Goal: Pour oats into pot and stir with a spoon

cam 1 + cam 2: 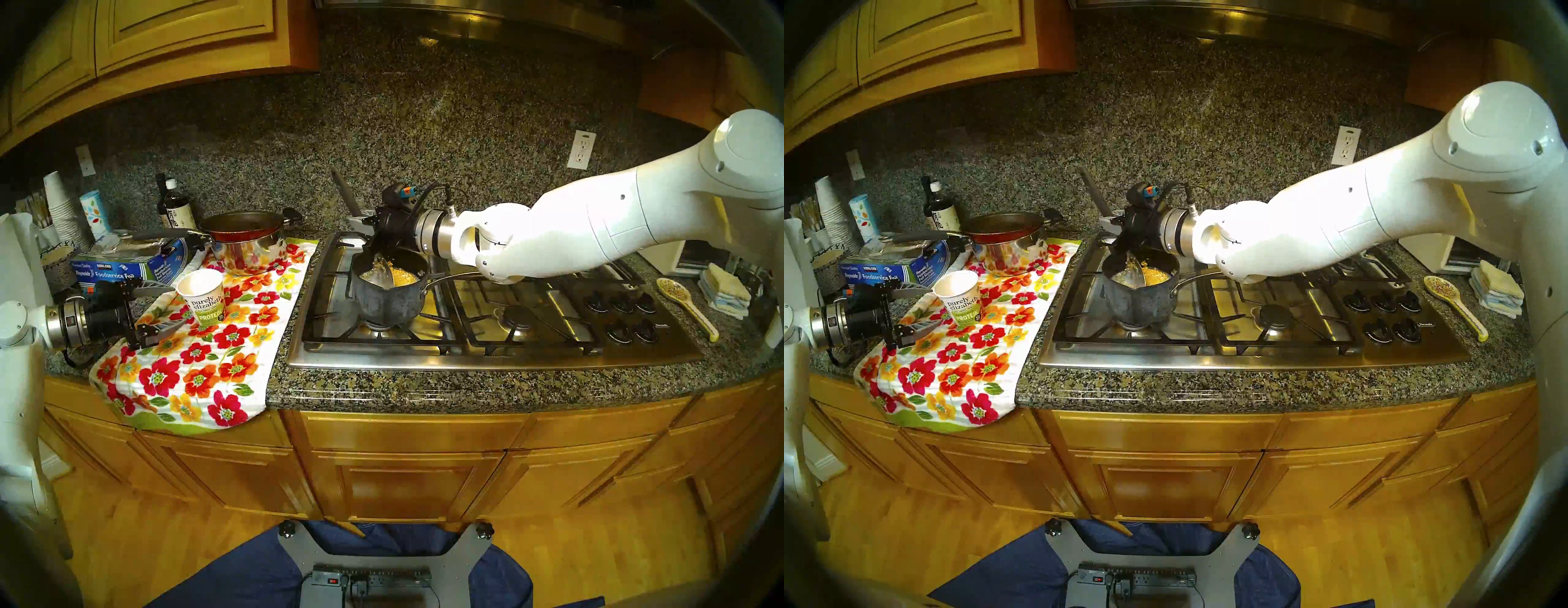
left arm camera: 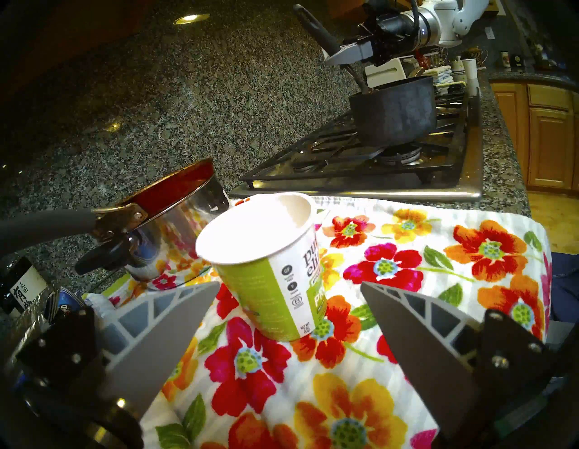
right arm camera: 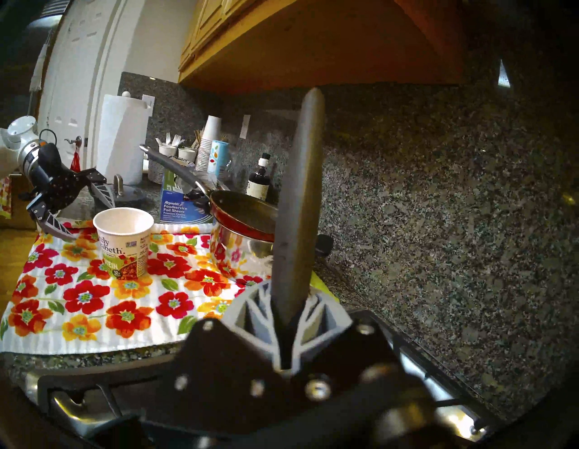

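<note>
Oats lie loose and pale yellow in the bottom of the dark grey saucepan, which sits on the front left burner of the steel gas cooktop. Starting at my far left, stacked white paper cups stand against the speckled granite backsplash, with a foil sheet box in front of them. My left gripper hangs level with its jaws spread wide, empty, just beside the upright "purely elizabeth" cup but apart from it. That cup stands on a flowered towel that drapes over the counter's front edge. At the towel's back, a red frying pan rests on top of a shiny steel pot. Next comes the saucepan, its thin silver handle pointing right. My right gripper is clamped on the black handle of the serving spoon, whose metal bowl is down among the oats. Further right, past the black knobs, a yellow speckled spoon rest lies on the granite counter. Wooden cabinets run above and below.
</note>
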Robot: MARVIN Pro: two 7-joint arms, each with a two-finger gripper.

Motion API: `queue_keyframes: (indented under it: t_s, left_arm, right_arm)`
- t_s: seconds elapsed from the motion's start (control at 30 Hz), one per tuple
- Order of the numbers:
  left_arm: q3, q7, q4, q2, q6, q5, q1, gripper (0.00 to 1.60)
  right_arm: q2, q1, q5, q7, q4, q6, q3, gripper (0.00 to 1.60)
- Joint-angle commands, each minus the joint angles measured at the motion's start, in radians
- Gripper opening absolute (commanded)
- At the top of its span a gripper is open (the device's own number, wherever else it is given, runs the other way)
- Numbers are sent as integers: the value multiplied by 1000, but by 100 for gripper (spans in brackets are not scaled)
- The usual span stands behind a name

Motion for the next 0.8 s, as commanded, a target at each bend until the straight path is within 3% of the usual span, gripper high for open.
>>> queue_keyframes:
  t_s: [0.0,0.37,0.77]
  left_arm:
    - [-10,2,-13,18,-1,-22,-22,160]
    - [-10,2,-14,18,-1,-22,-22,160]
    - [-9,2,-14,18,-1,-22,-21,160]
  right_arm:
    - [18,19,-12,3,54,-15,-5,0]
    - [66,50,-39,8,17,-22,-52,0]
    - [136,170,-56,-8,-189,-45,-98,0]
